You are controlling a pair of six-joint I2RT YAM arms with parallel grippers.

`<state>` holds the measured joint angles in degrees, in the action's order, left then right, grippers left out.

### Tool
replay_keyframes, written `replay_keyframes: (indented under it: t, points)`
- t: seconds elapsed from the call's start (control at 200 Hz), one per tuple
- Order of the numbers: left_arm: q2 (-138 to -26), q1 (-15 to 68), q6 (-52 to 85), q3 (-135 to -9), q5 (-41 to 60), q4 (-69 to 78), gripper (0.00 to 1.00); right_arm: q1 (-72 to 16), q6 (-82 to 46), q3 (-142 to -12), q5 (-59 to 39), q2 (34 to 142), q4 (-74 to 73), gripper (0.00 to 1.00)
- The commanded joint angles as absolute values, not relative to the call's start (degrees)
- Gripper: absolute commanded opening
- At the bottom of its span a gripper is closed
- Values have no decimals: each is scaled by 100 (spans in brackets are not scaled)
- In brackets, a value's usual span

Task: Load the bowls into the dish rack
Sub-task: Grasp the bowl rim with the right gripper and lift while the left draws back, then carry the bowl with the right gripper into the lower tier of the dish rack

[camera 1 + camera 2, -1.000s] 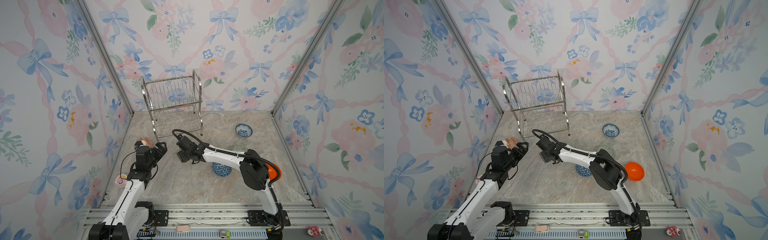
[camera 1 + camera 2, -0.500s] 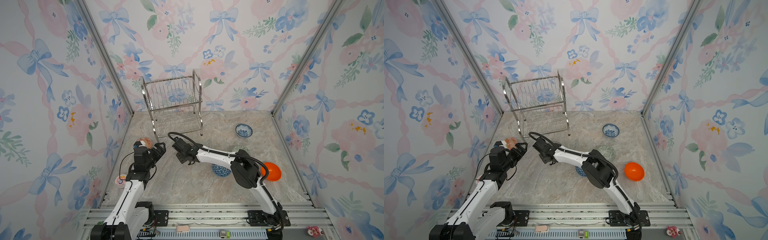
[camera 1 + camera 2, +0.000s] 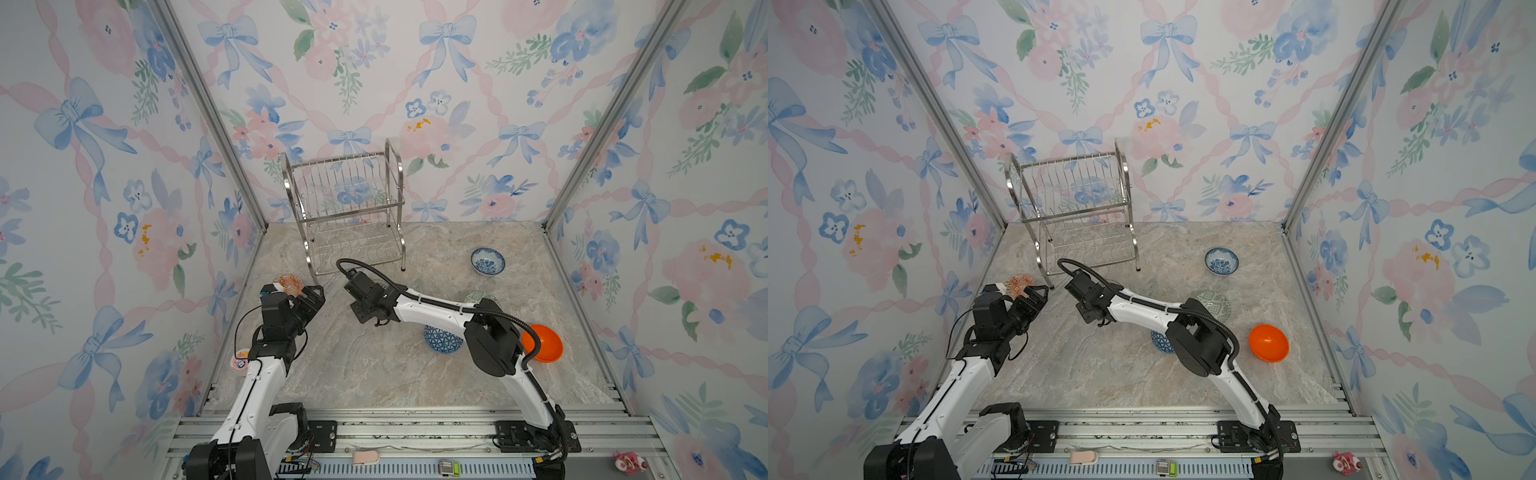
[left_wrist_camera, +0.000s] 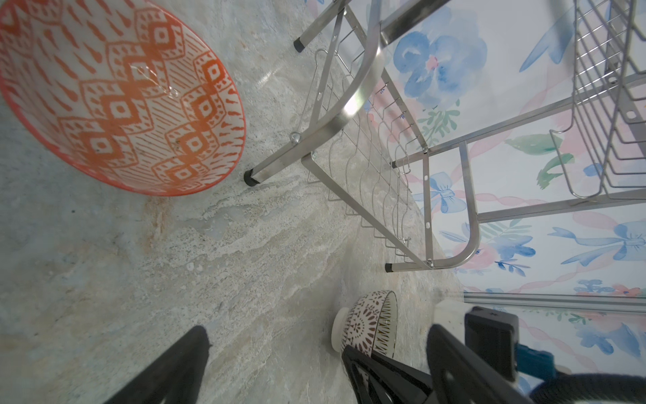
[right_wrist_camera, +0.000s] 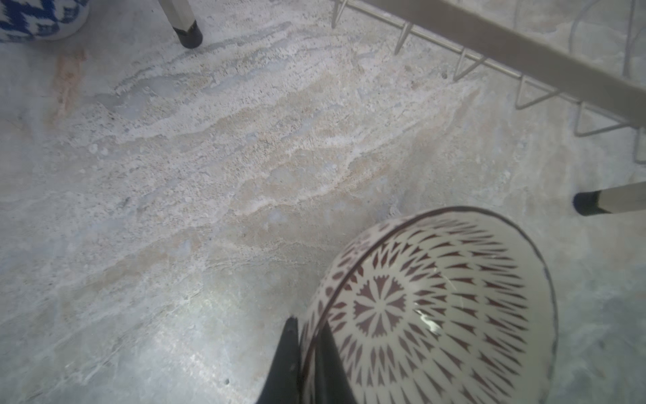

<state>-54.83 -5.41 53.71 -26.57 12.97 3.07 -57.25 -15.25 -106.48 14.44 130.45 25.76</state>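
Note:
My right gripper (image 5: pixel 307 353) is shut on the rim of a white bowl with a dark lattice pattern (image 5: pixel 437 307), one finger inside and one outside. That bowl (image 4: pixel 370 321) stands upright on the table in front of the dish rack (image 3: pixel 349 208). In both top views the right gripper (image 3: pixel 368 309) hides it. My left gripper (image 4: pixel 314 370) is open and holds nothing, close beside the orange-red patterned bowl (image 4: pixel 115 98) near the rack's left front leg. The rack (image 3: pixel 1075 208) stands at the back with nothing on either tier.
Other bowls lie to the right: a blue-white one (image 3: pixel 487 262), a grey-green one (image 3: pixel 1214 303), a dark-blue lattice one (image 3: pixel 442 340) partly under the right arm, and a plain orange one (image 3: pixel 544 343). A small round pink container lies by the left wall.
My right gripper has closed onto the rim of the dark-lattice bowl, and the right arm has shifted a little to the left. The left arm has barely moved.

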Motion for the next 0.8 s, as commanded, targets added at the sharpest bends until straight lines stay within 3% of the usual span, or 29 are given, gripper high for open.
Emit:
replay_keyframes:
  t: [0.0, 0.225, 0.435, 0.795]
  points:
    - [-5604, -594, 5282, -2908, 1450, 305, 98, -5614, -1814, -10388, 749, 12679, 2319, 0]
    - [-5875, -682, 5322, -3192, 1608, 299, 98, -5478, -2180, -9893, -102, 12016, 1571, 0]
    - [-6140, -878, 5223, -3542, 1805, 312, 98, -5294, -2626, -9141, -745, 11521, -76, 0]
    - [-6648, -1080, 5089, -3879, 2102, 534, 98, -4842, -3537, -8847, -1582, 11876, -2764, 0]
